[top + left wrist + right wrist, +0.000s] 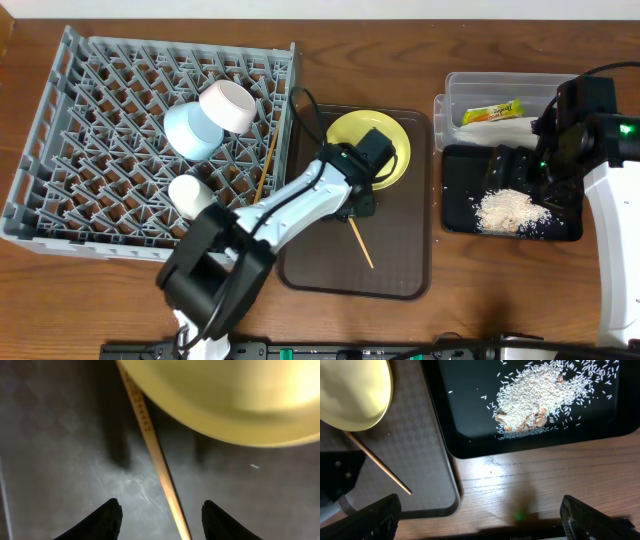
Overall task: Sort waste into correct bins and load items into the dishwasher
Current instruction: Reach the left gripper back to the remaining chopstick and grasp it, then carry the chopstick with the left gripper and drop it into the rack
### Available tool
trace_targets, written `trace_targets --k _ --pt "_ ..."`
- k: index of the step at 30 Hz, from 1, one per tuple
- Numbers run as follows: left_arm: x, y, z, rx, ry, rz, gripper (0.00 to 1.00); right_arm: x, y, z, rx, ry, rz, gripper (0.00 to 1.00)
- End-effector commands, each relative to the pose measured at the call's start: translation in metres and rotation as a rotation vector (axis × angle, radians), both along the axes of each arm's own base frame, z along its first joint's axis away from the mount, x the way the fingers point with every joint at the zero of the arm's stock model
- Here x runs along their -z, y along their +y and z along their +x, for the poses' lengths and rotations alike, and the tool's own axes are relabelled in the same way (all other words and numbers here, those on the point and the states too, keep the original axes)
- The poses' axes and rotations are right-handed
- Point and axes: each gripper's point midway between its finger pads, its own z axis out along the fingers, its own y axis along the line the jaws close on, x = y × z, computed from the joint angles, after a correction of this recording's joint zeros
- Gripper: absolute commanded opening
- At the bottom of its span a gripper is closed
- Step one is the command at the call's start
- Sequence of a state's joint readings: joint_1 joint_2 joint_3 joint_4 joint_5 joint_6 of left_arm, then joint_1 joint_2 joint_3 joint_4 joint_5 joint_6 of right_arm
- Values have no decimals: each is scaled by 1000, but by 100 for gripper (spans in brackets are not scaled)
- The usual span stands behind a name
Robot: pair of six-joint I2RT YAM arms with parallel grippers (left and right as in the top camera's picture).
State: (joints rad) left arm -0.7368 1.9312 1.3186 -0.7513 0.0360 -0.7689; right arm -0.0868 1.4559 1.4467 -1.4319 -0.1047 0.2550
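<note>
While left fingers [109, 521] gape apart, chopstick [155, 455] lies between them untouched, yellow plate [225, 395] just beyond.

Robot test bench dressed as a kitchen: wood-grain worktop [480, 295], grey dish rack [100, 200], brown serving tray [400, 250], white robot arm [290, 205] reaching across.

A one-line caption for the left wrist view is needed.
Open jaws above a chopstick next to the yellow plate.

Rack [100, 140] sits left of the serving tray [400, 250] bearing plate [345, 135] and chopstick [361, 246]; rightward, tub [500, 82] lies behind shallow tray [465, 170].
</note>
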Motion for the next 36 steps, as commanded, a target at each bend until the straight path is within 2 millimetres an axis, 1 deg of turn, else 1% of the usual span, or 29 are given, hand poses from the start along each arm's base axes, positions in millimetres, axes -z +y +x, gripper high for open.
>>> trace_targets --k 1,5,7,9,10,11,15,16,17,19,24,26,29,32,36 --pt "17 8 -3 -41 24 51 55 -3 -1 1 -5 -11 2 99" --pt "31 12 -7 -40 55 80 55 -3 -1 1 -5 -11 2 99" --pt "36 14 -9 -40 69 93 53 -3 -1 1 -5 -11 2 99" --pt "36 15 -10 -40 74 98 45 -3 -1 1 -5 -11 2 99" --pt "36 15 -11 -40 75 98 37 -3 -1 1 -5 -11 2 99" --pt "36 15 -10 -41 75 98 33 -3 -1 1 -5 -11 2 99" --pt "36 16 -10 -42 75 98 20 -3 -1 1 -5 -11 2 99" --pt "36 16 -10 -42 75 98 19 -3 -1 1 -5 -11 2 99" --pt "36 16 -10 -42 75 99 13 -3 -1 1 -5 -11 2 99" --pt "36 16 -10 -43 76 100 9 -3 -1 1 -5 -10 2 99" --pt "32 25 -5 -70 80 101 8 -3 0 -1 -5 -4 3 99" --pt "24 32 0 -92 75 97 8 -3 0 -1 -5 -3 3 99" --pt "5 38 15 -58 31 68 8 -3 0 -1 -5 -4 3 99" --pt "-26 41 33 44 -48 29 8 -3 0 -1 -5 -4 3 99" --pt "-73 48 47 231 -174 2 8 -3 0 -1 -5 -4 3 99"
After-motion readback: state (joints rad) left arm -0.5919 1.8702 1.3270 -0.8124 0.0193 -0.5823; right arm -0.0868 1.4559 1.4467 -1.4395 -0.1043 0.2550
